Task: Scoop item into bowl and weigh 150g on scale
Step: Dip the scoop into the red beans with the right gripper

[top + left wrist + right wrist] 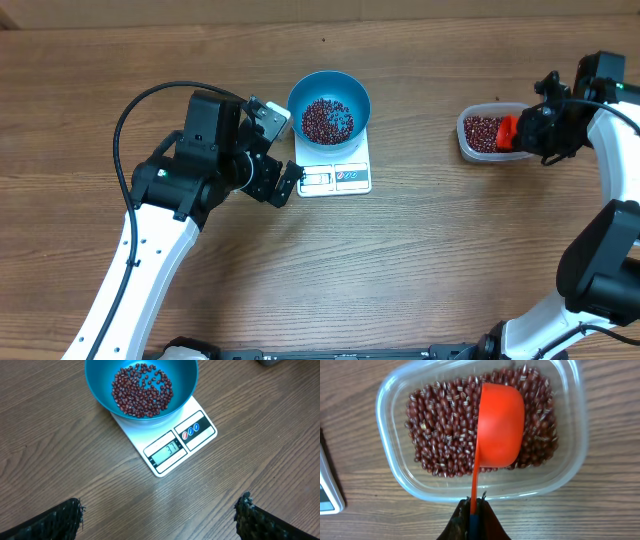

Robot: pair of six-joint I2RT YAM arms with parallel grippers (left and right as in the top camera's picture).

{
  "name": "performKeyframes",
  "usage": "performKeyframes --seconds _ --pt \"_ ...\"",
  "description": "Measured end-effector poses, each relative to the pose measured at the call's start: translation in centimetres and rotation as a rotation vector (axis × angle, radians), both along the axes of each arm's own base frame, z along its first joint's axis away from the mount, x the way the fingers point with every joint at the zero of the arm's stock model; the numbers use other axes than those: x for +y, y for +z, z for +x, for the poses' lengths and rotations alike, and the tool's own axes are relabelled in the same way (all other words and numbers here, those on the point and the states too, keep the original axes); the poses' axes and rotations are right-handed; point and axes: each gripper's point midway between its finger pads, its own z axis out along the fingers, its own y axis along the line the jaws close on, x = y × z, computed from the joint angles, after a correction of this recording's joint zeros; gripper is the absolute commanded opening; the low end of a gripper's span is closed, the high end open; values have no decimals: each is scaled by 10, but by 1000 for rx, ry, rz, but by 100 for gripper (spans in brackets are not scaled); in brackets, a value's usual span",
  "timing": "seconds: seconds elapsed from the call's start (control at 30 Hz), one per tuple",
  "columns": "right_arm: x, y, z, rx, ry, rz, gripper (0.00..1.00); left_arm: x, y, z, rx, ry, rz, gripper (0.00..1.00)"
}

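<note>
A bright blue bowl point(329, 105) holding a layer of dark red-brown beans point(327, 121) stands on the small white scale point(337, 176). In the left wrist view the bowl point(100, 380) and the scale point(172, 450) lie ahead of my open left gripper point(159, 512), whose jaws stand wide over bare wood. My right gripper point(475, 505) is shut on the handle of an orange scoop point(500, 425). The scoop is turned on its side over the beans point(440, 430) in a clear plastic tub point(395, 390).
The clear tub point(470, 135) sits at the right of the wooden table point(400, 270), well apart from the scale. The left arm's black cable point(125, 130) loops over the table's left side.
</note>
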Motion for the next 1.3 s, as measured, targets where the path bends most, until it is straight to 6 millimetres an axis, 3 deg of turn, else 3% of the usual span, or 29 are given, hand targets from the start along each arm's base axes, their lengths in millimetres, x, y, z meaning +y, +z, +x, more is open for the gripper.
performKeyframes --seconds 0.47,0.73,0.97,1.3 --pt "14 -9 -2 -6 13 75 4 0 0 0 0 0 0 100" --pt "28 -26 -9 6 32 124 4 0 0 0 0 0 0 100" --pt "48 -21 -3 -27 65 200 4 0 0 0 0 0 0 100" --pt "52 -12 -1 -53 32 302 4 0 0 0 0 0 0 99"
